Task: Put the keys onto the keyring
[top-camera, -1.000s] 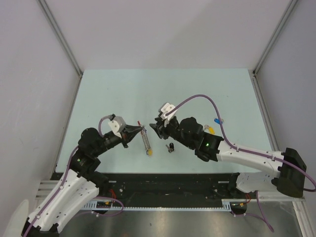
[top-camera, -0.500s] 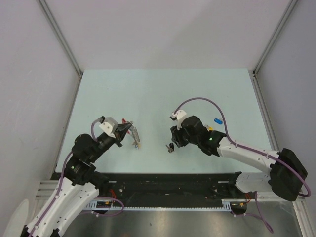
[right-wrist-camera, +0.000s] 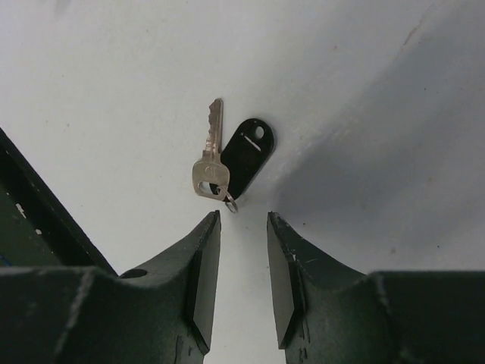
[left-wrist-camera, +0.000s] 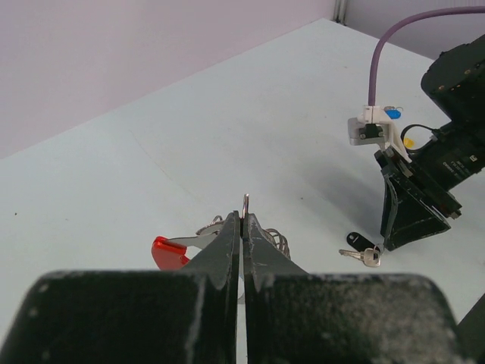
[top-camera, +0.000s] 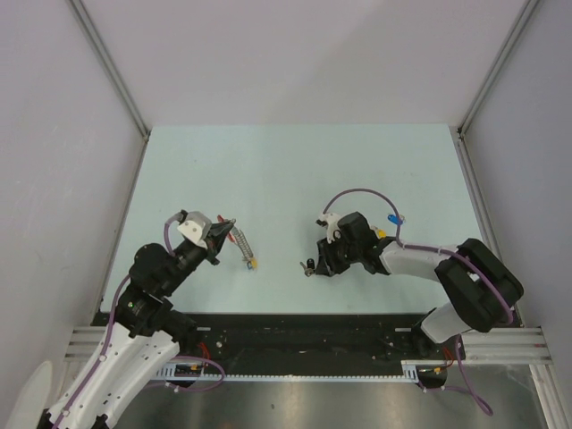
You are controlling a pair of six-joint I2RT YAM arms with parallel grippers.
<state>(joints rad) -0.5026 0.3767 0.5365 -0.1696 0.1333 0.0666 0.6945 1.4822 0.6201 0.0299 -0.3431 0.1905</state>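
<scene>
My left gripper [top-camera: 222, 235] is shut on the keyring [top-camera: 239, 243], a grey coiled ring with small tags dangling at its lower end. In the left wrist view the jaws [left-wrist-camera: 243, 217] pinch the ring's wire, and its red section [left-wrist-camera: 168, 252] sticks out to the left. A silver key with a black tag [top-camera: 307, 266] lies flat on the table. My right gripper [top-camera: 321, 261] hovers just right of it, open. In the right wrist view the key [right-wrist-camera: 210, 164] and its black tag [right-wrist-camera: 247, 155] lie just beyond the open fingertips [right-wrist-camera: 242, 224]. A blue-tagged key [top-camera: 391, 219] lies farther right.
A yellow-tagged key [top-camera: 381, 234] lies beside the right forearm, near the blue one. The black rail [top-camera: 295, 326] marks the table's near edge, just below both grippers. Grey walls close in the table's left, right and far sides.
The left gripper drew back to the left with the keyring. The right gripper left the ring, swung down to the black-tagged key and narrowed its jaws slightly.
</scene>
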